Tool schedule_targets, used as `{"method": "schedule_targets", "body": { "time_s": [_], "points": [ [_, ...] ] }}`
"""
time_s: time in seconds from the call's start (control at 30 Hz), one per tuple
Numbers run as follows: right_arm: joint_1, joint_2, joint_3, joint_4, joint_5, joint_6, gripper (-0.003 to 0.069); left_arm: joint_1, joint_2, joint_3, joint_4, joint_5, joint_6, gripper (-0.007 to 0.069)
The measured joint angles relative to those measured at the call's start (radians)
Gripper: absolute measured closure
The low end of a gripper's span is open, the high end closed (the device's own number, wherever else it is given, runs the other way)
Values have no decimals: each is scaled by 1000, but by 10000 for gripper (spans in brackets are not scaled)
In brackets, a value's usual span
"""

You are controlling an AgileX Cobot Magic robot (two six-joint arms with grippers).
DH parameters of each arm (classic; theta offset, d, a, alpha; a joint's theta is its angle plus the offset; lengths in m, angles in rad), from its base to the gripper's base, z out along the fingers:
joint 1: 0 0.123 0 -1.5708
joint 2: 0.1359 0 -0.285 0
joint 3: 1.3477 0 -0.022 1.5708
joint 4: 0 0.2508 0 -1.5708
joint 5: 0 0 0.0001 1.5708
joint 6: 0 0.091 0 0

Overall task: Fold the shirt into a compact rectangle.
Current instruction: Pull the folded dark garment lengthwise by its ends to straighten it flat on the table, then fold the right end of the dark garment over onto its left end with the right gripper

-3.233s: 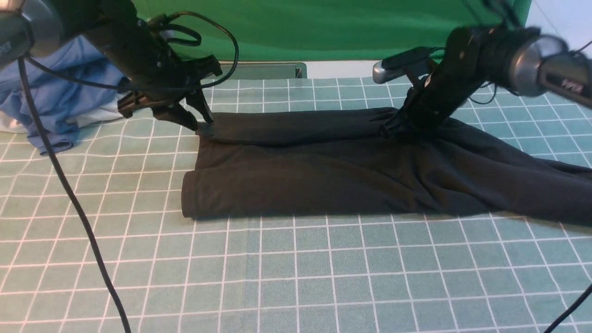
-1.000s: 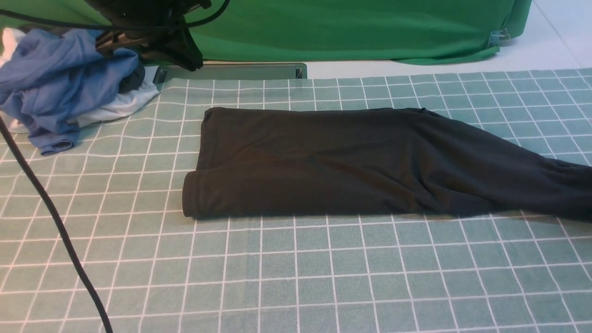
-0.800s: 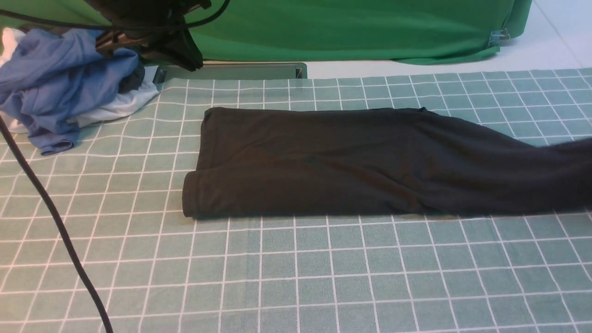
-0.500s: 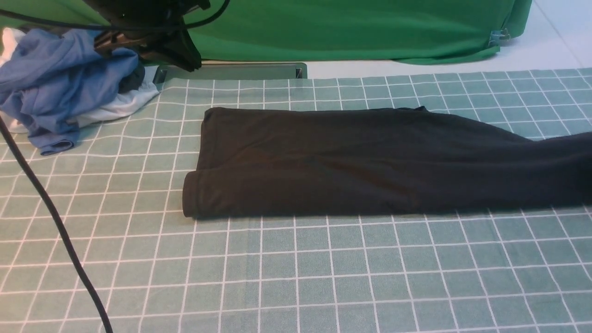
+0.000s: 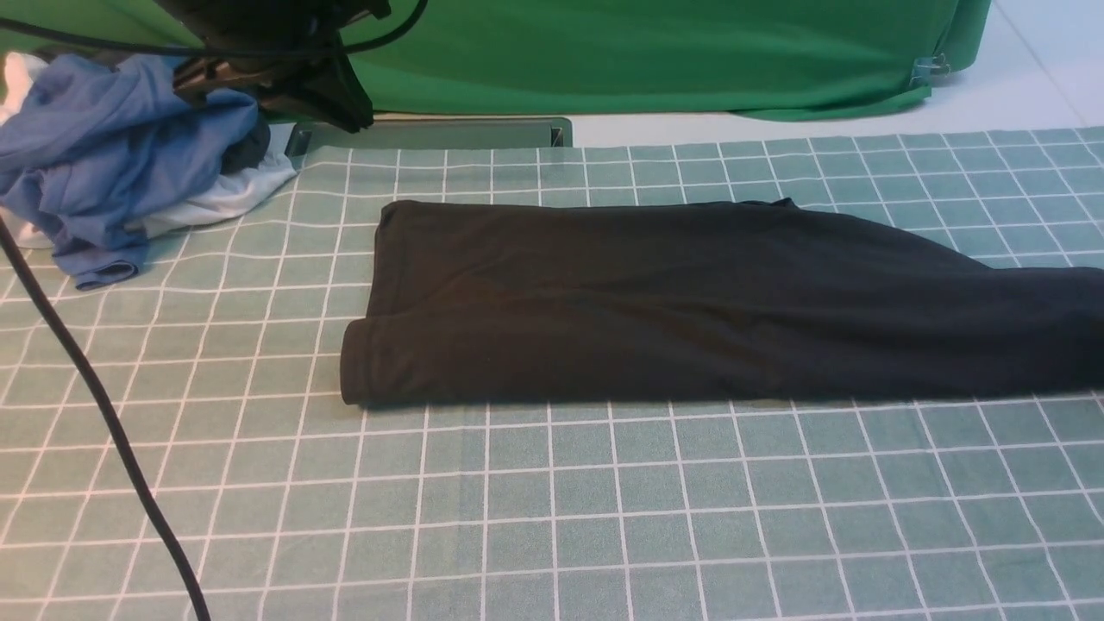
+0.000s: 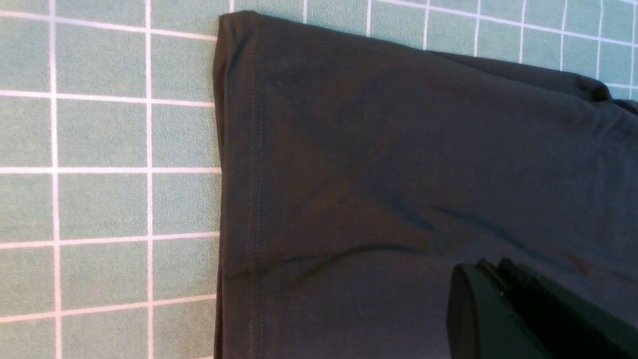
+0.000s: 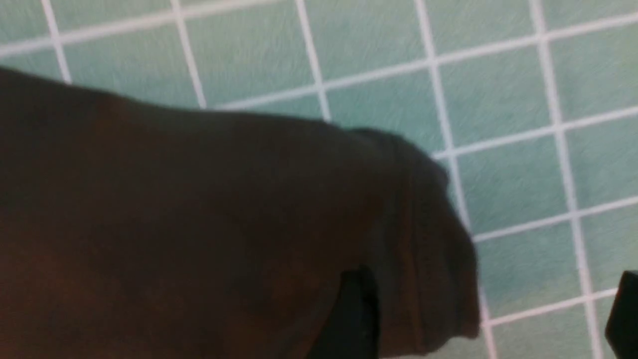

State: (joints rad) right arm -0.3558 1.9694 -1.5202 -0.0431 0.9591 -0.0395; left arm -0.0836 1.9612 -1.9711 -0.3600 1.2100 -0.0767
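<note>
The black shirt (image 5: 655, 302) lies folded into a long band across the checked table, its rolled left end near the middle and its right end running off the front view's right edge. No print or label shows. My left gripper (image 5: 341, 99) hangs raised at the back left; in its wrist view its fingers (image 6: 491, 271) are together over the shirt's hemmed end (image 6: 349, 164), holding nothing. The right arm is outside the front view. In its wrist view, my right gripper (image 7: 491, 316) stands open low over the shirt's right end (image 7: 224, 224), whose edge lies between the fingers.
A heap of blue and white garments (image 5: 103, 164) lies at the back left. The green backdrop cloth (image 5: 647, 52) hangs behind the table, with a grey box (image 5: 431, 134) at its foot. A black cable (image 5: 103, 414) crosses the front left of the checked cloth (image 5: 552, 500).
Both arms have drawn back from the shirt's far edge. Over the last second the shirt's right end rose, then sank towards the front, and its wrinkles flattened. The left arm stayed still.
</note>
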Motion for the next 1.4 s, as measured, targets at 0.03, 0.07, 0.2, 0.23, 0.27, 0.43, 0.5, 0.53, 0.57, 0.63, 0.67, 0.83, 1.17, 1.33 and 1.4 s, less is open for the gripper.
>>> {"method": "schedule_targets", "body": {
  "time_s": [0.03,0.07,0.2,0.23,0.27,0.43,0.5,0.53,0.57,0.63,0.67,0.83,1.17,1.33,1.4],
  "points": [
    [0,20,0,1,1,0,20,0,0,0,1,0,0,608],
    [0,36,0,1,4,0,21,0,0,0,1,0,0,608],
    [0,123,0,2,3,-1,28,0,0,0,1,4,12,608],
    [0,135,0,2,3,-2,32,0,0,0,1,4,15,608],
    [0,140,-6,5,2,-5,39,0,0,0,1,5,19,608],
    [0,155,-19,27,8,-28,174,0,0,0,8,5,29,608],
    [0,157,-19,54,11,-56,296,0,0,0,12,5,30,608],
    [0,157,-19,59,11,-64,340,0,0,0,14,5,30,608],
    [1,157,-19,66,13,-80,431,0,0,0,16,5,30,608],
    [2,156,-22,58,19,-89,548,0,0,0,16,5,32,608],
    [2,154,-25,43,26,-91,568,0,0,0,19,4,45,608],
    [-7,128,-29,-73,58,-38,570,2,-6,0,62,5,66,608],
    [-2,-118,-46,-47,125,0,570,4,-83,4,88,5,54,608],
    [201,-216,-87,83,151,57,570,30,-120,127,106,3,77,608],
    [308,-222,-103,106,149,98,571,53,-123,201,93,3,85,608]
  ]
}}
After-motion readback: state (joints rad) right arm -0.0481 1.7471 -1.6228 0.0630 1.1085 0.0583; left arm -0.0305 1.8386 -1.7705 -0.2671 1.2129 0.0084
